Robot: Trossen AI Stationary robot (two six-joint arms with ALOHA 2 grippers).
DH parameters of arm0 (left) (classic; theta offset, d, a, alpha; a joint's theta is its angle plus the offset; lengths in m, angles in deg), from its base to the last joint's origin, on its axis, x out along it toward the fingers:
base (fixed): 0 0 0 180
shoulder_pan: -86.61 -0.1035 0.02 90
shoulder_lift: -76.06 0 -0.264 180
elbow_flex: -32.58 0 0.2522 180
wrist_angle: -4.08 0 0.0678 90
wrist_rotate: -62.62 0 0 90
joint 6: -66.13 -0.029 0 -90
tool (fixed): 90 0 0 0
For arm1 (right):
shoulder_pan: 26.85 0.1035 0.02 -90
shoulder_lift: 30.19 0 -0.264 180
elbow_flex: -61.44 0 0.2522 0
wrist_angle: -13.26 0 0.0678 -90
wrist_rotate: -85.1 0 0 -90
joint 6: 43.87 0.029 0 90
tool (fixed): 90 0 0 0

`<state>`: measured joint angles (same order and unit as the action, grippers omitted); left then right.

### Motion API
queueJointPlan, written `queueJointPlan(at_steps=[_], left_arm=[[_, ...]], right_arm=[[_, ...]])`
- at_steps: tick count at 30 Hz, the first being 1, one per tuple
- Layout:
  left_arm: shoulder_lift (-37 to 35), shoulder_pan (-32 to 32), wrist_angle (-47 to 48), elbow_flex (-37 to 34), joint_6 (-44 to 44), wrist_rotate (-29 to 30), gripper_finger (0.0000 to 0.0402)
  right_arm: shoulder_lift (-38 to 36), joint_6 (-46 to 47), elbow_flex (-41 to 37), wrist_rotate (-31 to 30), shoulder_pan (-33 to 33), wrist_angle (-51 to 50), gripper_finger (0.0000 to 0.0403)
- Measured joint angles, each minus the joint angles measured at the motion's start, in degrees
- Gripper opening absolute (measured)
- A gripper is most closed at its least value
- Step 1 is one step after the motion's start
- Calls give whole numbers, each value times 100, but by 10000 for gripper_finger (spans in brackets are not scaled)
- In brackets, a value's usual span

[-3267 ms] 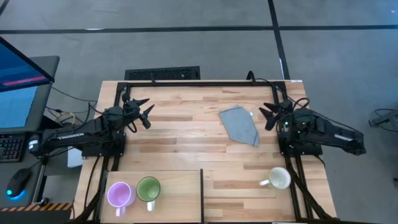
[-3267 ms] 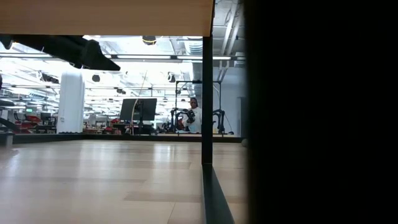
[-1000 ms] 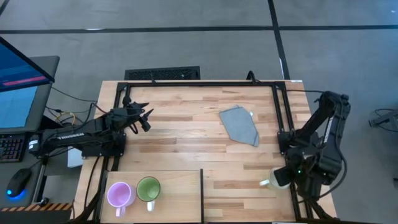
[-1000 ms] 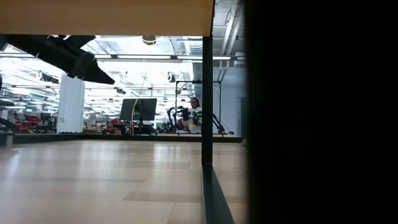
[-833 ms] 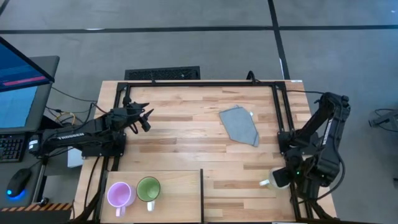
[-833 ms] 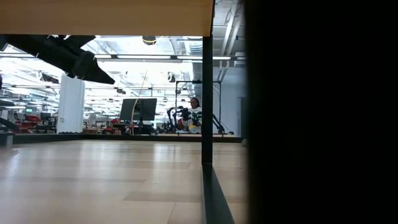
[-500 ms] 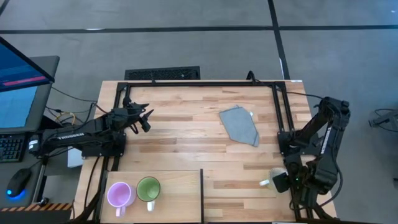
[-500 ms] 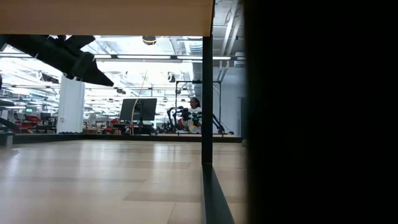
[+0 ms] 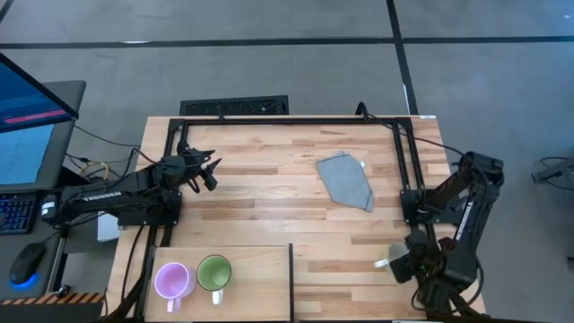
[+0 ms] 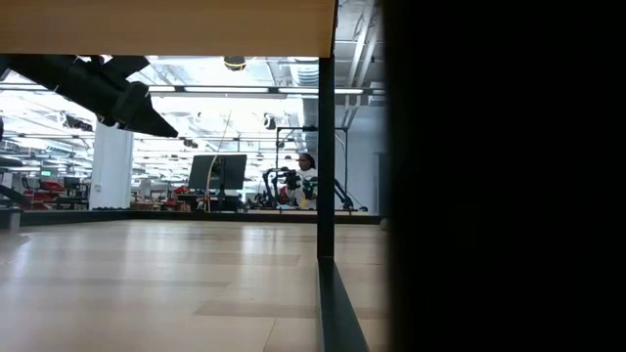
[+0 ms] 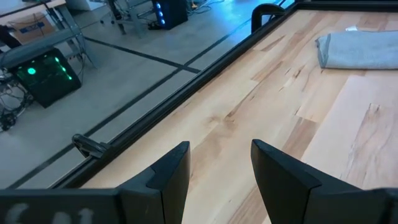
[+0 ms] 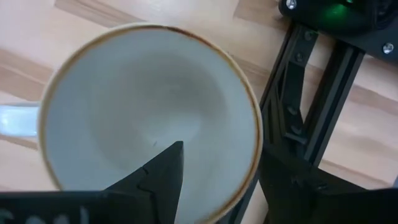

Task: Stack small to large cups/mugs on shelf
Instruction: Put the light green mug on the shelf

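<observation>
A grey folded cloth (image 9: pixel 345 180) lies in the upper middle of the desk (image 9: pixel 269 197), well apart from all three mugs, and the black frame rails run along the desk edges, one of them just beside my right arm at the right side of the frame. The shelf (image 9: pixel 251 269) sits at the lower left, carrying the purple mug (image 9: pixel 171 280) and the green mug (image 9: pixel 213 272) side by side, both upright, mouths up, handles pointing toward the bottom edge. The white mug (image 12: pixel 149 118) stands upright at the lower right of the desk, off the shelf, its handle pointing left. My right claw (image 9: pixel 414 266) hangs directly over it, spread, one finger (image 12: pixel 163 177) inside the mouth and the other outside the rim. My left claw (image 9: pixel 206 170) waits spread in the upper left, holding nothing.
</observation>
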<state>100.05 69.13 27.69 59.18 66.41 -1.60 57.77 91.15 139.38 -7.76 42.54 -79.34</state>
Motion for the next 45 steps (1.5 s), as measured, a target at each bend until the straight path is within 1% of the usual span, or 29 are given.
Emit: queueJointPlan(at_steps=[6,11,15,29,33,41,45], left_arm=[[0,0,0,0,31,2,163],[0,0,-2,0,106,1,163],[2,0,-2,0,180,2,163],[0,-1,33,0,237,2,163],[0,0,33,0,236,2,163],[2,0,174,0,236,2,163],[0,0,227,0,238,4,163]], right_arm=[[168,-203,0,-1,-3,5,216],[168,-233,0,-6,-5,-23,216],[166,-450,0,-12,-10,-23,216],[166,-411,0,-2,-53,-25,213],[164,-408,0,5,-53,-25,190],[162,-451,0,2,-53,-23,109],[160,-478,0,-17,-53,-25,78]])
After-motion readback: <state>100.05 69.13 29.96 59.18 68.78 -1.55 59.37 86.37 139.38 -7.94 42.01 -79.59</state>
